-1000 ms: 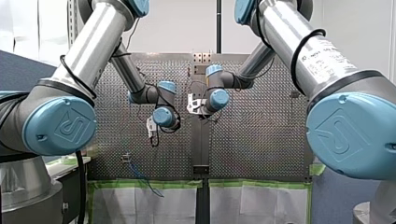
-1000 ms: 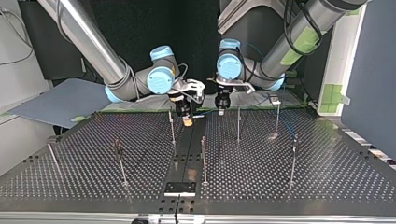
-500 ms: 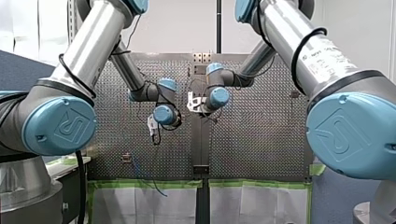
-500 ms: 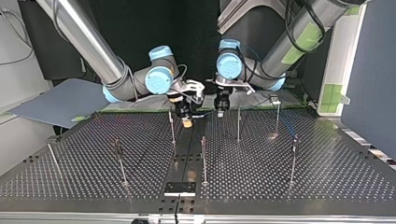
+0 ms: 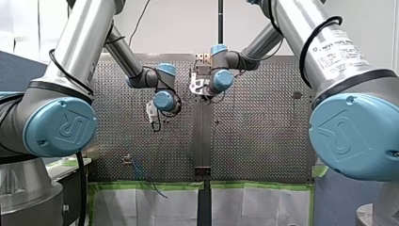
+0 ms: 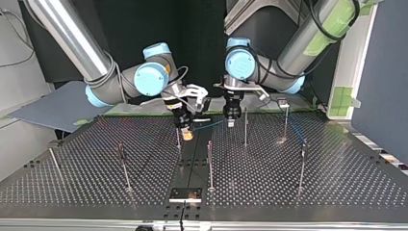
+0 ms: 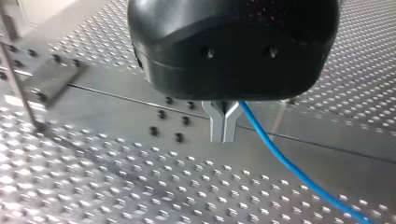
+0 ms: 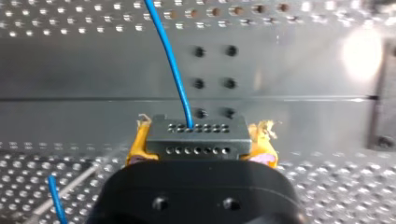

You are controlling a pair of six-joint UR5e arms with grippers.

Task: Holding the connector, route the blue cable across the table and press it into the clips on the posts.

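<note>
- Post (image 6: 178, 139) nearest in the top view, just beside the connector (image 8: 196, 137).
- My right gripper (image 8: 200, 144) is clamped on the connector.
- Blue cable (image 8: 173, 60) leads away from the connector to my left gripper (image 7: 224, 128), whose fingers are together with the cable alongside.

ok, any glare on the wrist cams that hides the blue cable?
Right wrist view: one bright glare patch on the table, well off the blue cable and the connector, both plain to read. Left wrist view: only a faint pale streak on the table beside the cable, which stands out against the grey metal. No glare covers the cable in either.
</note>
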